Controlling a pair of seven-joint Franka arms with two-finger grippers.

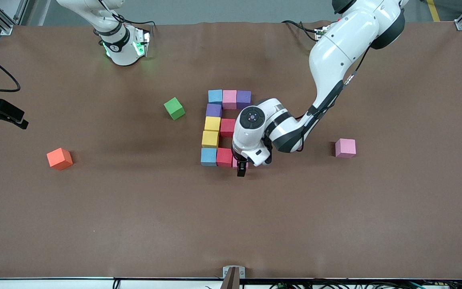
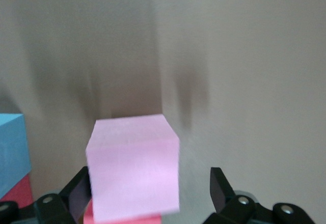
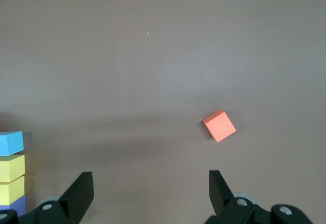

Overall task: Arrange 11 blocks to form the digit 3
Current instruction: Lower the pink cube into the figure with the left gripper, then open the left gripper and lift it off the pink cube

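A blocky figure of cubes lies mid-table: light blue [image 1: 215, 96], pink [image 1: 229, 99] and purple [image 1: 243, 99] in the row nearest the arms' bases. A purple [image 1: 213, 110], a yellow [image 1: 212, 123] and another yellow cube [image 1: 210, 139] run down one side, with a red cube [image 1: 227, 127] beside them. Light blue [image 1: 208, 156] and red [image 1: 224, 157] form the row nearest the camera. My left gripper [image 1: 242, 166] is open around a pink cube [image 2: 132, 168] at that row's end, beside the red cube [image 2: 15, 198]. Another pink cube [image 1: 345, 148] lies loose toward the left arm's end. My right gripper [image 3: 147, 193] is open and empty.
A green cube [image 1: 174, 108] lies beside the figure toward the right arm's end. An orange cube [image 1: 59, 158] lies farther that way and also shows in the right wrist view [image 3: 219, 126]. The right arm [image 1: 122, 44] waits near its base.
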